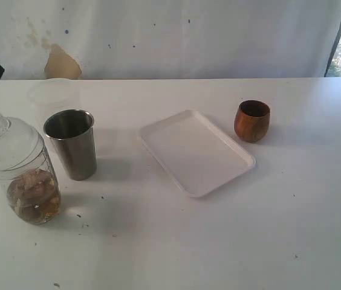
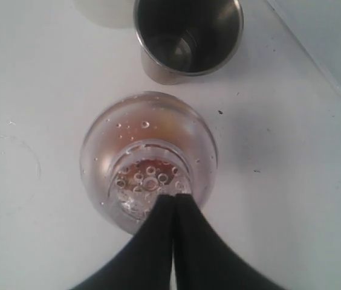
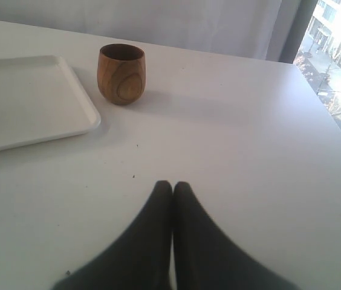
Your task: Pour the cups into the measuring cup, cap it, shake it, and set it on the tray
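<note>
Measuring cup [image 1: 22, 172] stands upright on the table [image 1: 219, 241] at the far left, clear of the tray [image 1: 196, 151]. It is capped with a clear domed lid [image 1: 4, 140], and brownish contents fill its lower part. Left wrist view: the left gripper [image 2: 173, 198] has both black fingers pressed together with nothing between them. The tips are over the rim of the lid's centre; contact with the lid cannot be told. The lid's inner face is speckled with droplets or small holes, which of the two unclear. Steel tumbler [image 1: 69, 144] is upright just right of the measuring cup, not touching it, interior dark. A frosted tub [image 1: 52, 93] sits behind the tumbler. The tray lies flat mid-table, turned at an angle, nothing on it. Wooden cup [image 1: 252, 121] is upright close beside the tray's far right corner, on the table. Right gripper [image 3: 172, 184] has its fingers closed tip to tip, empty, above bare table, well apart from the wooden cup and tray.
</note>
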`<state>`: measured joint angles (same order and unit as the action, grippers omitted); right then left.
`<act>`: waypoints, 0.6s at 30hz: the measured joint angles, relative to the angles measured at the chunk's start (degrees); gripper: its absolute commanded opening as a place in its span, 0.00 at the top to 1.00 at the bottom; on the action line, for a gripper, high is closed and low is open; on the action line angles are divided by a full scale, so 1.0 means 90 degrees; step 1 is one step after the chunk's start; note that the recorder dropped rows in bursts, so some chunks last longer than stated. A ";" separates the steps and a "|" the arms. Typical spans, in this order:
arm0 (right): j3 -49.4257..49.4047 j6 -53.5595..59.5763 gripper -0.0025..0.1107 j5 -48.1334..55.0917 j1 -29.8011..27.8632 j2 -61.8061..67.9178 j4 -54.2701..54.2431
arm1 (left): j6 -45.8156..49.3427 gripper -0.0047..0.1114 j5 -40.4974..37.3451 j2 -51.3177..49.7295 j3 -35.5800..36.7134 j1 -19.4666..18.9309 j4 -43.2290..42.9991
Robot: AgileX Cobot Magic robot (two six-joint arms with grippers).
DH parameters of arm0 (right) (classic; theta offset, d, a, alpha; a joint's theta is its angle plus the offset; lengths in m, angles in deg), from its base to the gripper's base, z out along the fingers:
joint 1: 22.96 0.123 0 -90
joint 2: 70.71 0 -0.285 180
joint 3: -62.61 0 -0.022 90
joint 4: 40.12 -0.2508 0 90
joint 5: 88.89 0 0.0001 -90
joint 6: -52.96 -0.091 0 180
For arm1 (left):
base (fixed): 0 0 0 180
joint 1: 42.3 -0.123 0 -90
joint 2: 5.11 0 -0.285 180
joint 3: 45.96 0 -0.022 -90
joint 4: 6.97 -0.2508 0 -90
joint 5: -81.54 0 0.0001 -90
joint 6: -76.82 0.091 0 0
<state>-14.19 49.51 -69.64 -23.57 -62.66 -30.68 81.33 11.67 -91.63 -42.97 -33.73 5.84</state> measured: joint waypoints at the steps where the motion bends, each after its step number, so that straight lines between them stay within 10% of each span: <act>1: 0.0000 0.0000 0.98 0.0000 0.0000 0.0000 0.0000 | 0.0000 0.96 0.0000 0.0013 0.0000 0.0000 -0.0013; 18: 0.0000 -0.0282 0.98 0.0000 0.0000 0.0000 0.0000 | 0.0039 0.96 0.0400 0.0092 0.0000 0.0000 -0.0010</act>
<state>-14.19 46.97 -69.64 -23.57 -62.66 -30.68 81.69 15.27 -90.80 -42.97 -33.73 5.76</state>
